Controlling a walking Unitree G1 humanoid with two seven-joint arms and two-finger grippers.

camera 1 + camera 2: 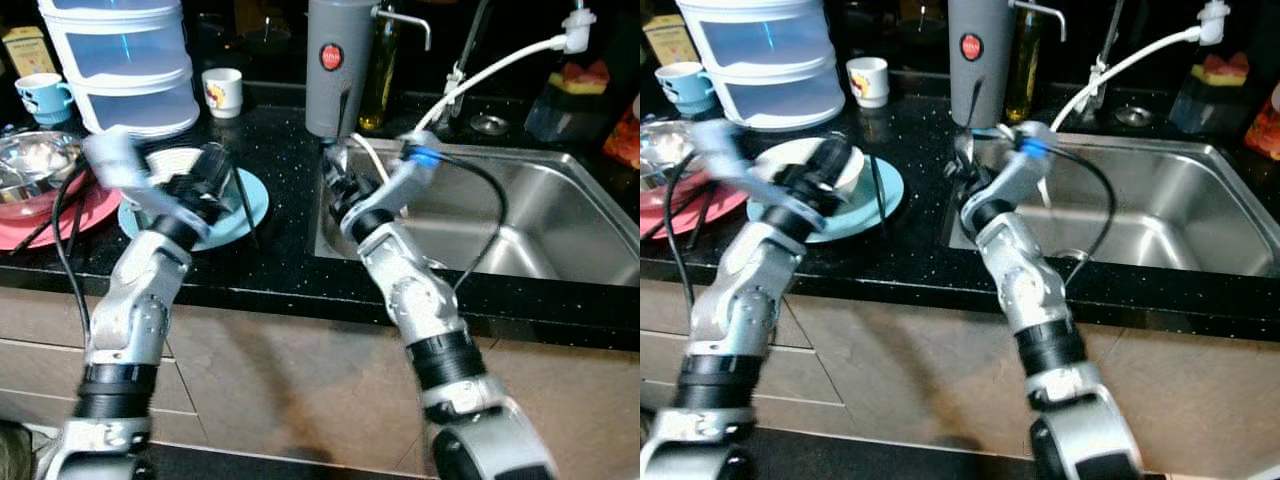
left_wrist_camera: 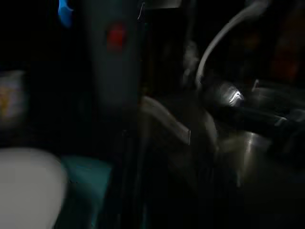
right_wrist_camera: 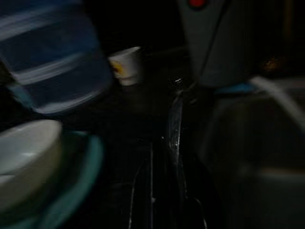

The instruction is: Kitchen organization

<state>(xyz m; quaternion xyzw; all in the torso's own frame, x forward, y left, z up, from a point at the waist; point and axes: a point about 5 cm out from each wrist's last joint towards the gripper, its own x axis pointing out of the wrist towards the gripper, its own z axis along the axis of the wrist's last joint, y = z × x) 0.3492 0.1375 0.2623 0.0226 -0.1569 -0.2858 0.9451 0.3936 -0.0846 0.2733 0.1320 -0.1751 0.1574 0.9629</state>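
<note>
A white bowl [image 1: 180,160] sits on a teal plate [image 1: 250,205] on the black counter, left of the sink [image 1: 540,215]. My left gripper [image 1: 248,225] hangs over that plate, its fingers pointing roughly sideways; motion blur hides how they stand. My right gripper [image 1: 335,160] is at the sink's left rim, just before the tall grey canister [image 1: 335,60]. In the right wrist view a thin shiny metal utensil [image 3: 174,124] runs out between its fingers, which look shut on it.
Stacked clear containers [image 1: 130,70], a white cup [image 1: 222,92] and a blue cup [image 1: 45,97] stand at the back. A steel bowl [image 1: 30,160] rests on a pink plate [image 1: 60,220] at far left. A white hose [image 1: 500,65] arches over the sink.
</note>
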